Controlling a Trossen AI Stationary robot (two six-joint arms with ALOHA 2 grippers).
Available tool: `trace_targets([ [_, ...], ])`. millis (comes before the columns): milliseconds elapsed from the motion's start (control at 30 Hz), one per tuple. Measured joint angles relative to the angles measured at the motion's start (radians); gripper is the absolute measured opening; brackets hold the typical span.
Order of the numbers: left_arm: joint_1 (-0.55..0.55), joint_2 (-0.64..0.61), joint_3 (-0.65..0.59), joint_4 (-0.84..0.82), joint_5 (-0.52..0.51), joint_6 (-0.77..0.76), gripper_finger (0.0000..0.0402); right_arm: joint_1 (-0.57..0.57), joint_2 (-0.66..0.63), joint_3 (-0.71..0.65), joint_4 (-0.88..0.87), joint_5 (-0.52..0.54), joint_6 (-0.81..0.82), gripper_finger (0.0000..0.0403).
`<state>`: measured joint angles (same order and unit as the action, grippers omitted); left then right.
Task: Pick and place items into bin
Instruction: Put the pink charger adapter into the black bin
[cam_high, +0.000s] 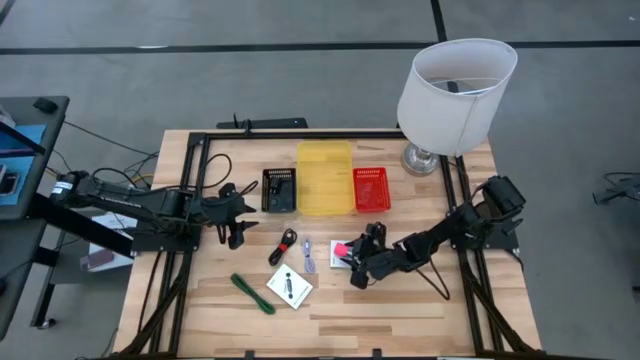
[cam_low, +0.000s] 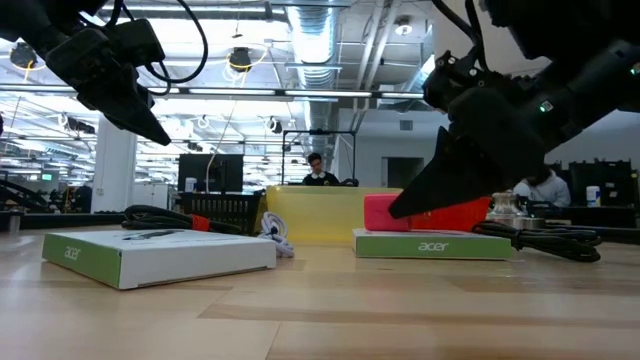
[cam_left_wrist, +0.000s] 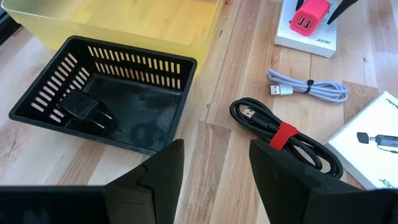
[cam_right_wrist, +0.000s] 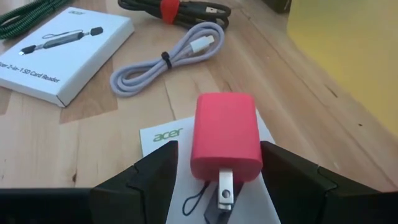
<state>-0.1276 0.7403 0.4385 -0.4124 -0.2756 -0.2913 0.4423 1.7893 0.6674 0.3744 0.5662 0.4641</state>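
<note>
Right gripper (cam_right_wrist: 217, 177): fingers spread narrowly to either side of the pink charger, not clamped on it; about 5 o'clock from table centre.
Pink charger (cam_right_wrist: 225, 145): standing on a white Acer box, metal prongs toward the wrist camera, between the right fingers.
White Acer box under charger (cam_high: 343, 252): flat on the wood, at 6 o'clock from the red bin.
Left gripper (cam_left_wrist: 214, 177): fingers partly open, holding nothing; hovers at 9 o'clock from the black bin, off the table surface.
Black bin (cam_left_wrist: 102, 93): slotted walls; a small black adapter (cam_left_wrist: 84, 107) lies inside.
Yellow bin (cam_high: 324, 177): between the black bin and red bin (cam_high: 371, 189), touching both or nearly so.
Black cable with red tie (cam_left_wrist: 283, 137): coiled, at 6 o'clock from the black bin.
Pale lilac USB cable (cam_left_wrist: 309, 89): coiled, just beside the black cable, toward the charger.
White card-reader box (cam_high: 289, 288): black mark on top, at 6 o'clock from the cables.
Green braided cord (cam_high: 252, 293): at 9 o'clock from that box.
Lamp (cam_high: 455, 92): white shade, far right corner of the table.
</note>
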Motion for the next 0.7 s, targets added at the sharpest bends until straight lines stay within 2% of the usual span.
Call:
trace_targets([
  [400, 0.0, 0.0, 0.0, 0.0, 0.0, 0.0, 0.0176, -0.005, 0.0, 0.0, 0.0, 0.011, 0.008, 0.0216],
  [700, 0.0, 0.0, 0.0, 0.0, 0.0, 0.0, 0.0176, -0.013, -0.001, 0.0, 0.0, -0.005, 0.012, 0.0163],
])
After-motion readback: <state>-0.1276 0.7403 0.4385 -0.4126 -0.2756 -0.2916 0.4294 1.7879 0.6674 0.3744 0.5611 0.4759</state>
